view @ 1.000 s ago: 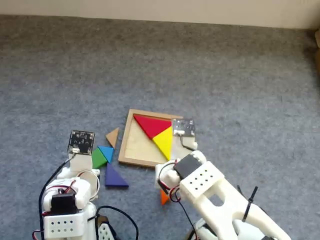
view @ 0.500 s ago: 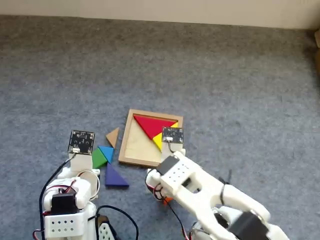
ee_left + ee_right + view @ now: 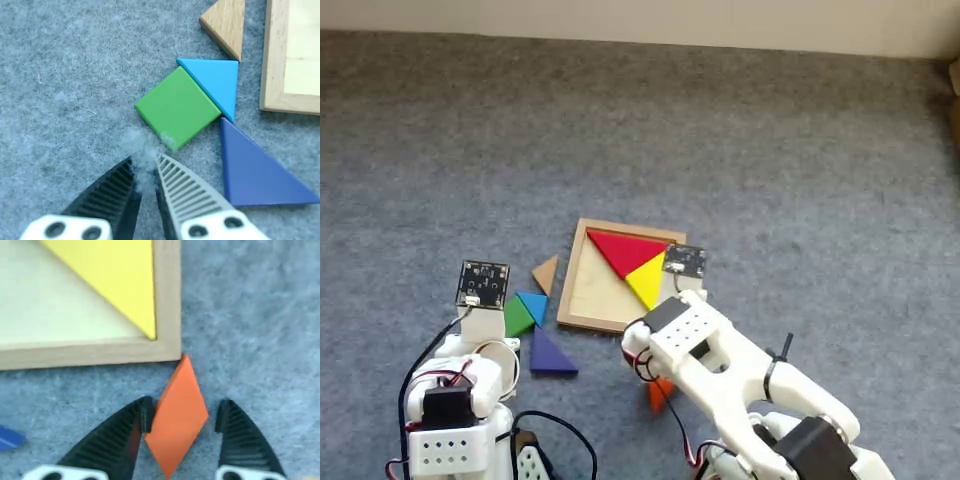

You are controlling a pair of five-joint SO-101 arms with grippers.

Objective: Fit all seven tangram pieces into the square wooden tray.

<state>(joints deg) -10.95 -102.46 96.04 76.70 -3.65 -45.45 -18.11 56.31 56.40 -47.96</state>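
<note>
The right pincer [image 3: 185,409] hangs low over the orange parallelogram [image 3: 177,420], which lies flat on the bench [image 3: 800,160] just outside the tray [image 3: 582,270], one sharp tip nearly touching the tray's corner nearest the arms. Its jaws are spread wide and straddle the piece without gripping it; one finger sits right against a long edge, the other stands apart from the opposite edge. Inside the tray the red triangle [image 3: 620,248] and yellow triangle [image 3: 648,280] lie along the far and right sides, leaving pale floor bare. The step in hand looks to be picking up the parallelogram. To do it well, the fingers should close on the two long parallel edges, not across the points, and sit low enough to catch so thin a piece. Centring first would help, since closing from this offset would likely shove the piece sideways or twist it against the rim. Once held, it needs lifting clear of the rim before being turned to match the open space. The left pincer [image 3: 145,162] hovers toward the bench's near edge, all but closed with only a slit between its fingers, holding nothing, just short of the green square [image 3: 177,107]. Beside that lie the light blue triangle [image 3: 217,82], dark blue triangle [image 3: 255,175] and wooden triangle [image 3: 227,25], all outside the tray.
</note>
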